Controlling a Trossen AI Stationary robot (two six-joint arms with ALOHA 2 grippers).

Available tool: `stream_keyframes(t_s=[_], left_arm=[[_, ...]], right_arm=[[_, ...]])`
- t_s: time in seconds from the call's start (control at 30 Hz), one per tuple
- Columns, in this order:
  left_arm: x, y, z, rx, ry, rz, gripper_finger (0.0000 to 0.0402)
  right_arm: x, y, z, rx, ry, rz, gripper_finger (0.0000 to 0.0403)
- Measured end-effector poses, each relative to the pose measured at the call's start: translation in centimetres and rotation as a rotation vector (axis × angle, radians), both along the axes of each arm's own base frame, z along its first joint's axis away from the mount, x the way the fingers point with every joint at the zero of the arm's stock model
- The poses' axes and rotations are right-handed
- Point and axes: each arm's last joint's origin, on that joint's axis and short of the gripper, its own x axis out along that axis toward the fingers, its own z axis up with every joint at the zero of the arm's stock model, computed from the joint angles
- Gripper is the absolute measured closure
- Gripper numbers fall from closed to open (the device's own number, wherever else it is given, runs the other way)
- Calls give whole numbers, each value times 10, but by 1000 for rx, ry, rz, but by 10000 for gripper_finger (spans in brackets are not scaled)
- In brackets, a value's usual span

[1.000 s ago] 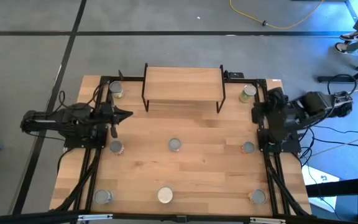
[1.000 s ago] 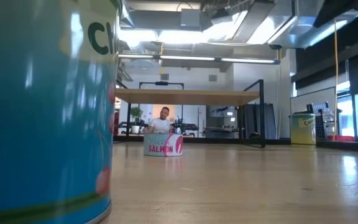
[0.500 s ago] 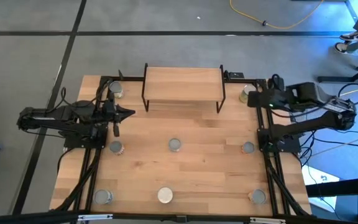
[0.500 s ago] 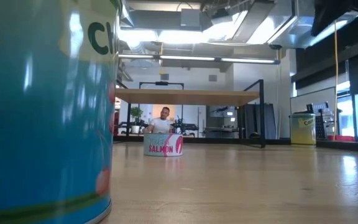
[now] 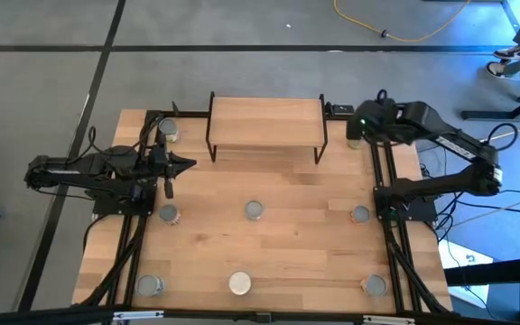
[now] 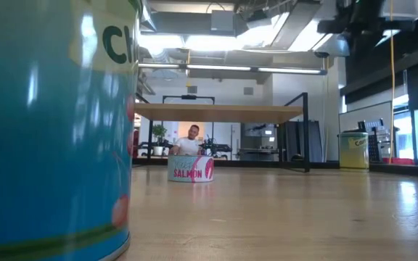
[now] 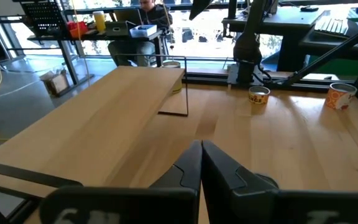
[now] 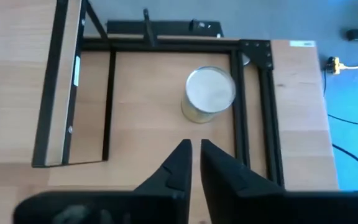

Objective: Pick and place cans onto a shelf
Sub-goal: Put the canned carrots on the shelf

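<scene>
The shelf, a light-wood top on thin black legs, stands at the table's far middle. Several cans stand upright on the tabletop: far left, a middle row and a near row. My right gripper hangs over the far-right corner, pointing steeply down. In its wrist view the far-right can stands just beyond the fingers, which show a narrow gap and touch nothing. My left gripper is shut and empty, held level at the table's left.
Black rails run along both sides and across the far edge beside the far-right can. In the low view a blue can fills the near left, with a salmon can farther off. A person sits in the room beyond.
My right arm has swung from the table's right edge toward the far edge and a little left, ending above the far-right can, with its gripper tipped downward. The cans and the shelf have stayed where they were.
</scene>
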Motion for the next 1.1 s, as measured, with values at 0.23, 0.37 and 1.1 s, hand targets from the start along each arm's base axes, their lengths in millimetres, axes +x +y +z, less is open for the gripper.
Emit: stream_keyframes(t_s=[0.23,0.37,1.1], left_arm=[[0,0,0,0,0,0,401],[0,0,0,0,1,0,401],[0,0,-1,1,11,0,401]], right_arm=[[12,-30,-16,93,65,-20,321],[18,-47,-29,169,86,-65,300],[42,-121,-101,426,324,121,293]])
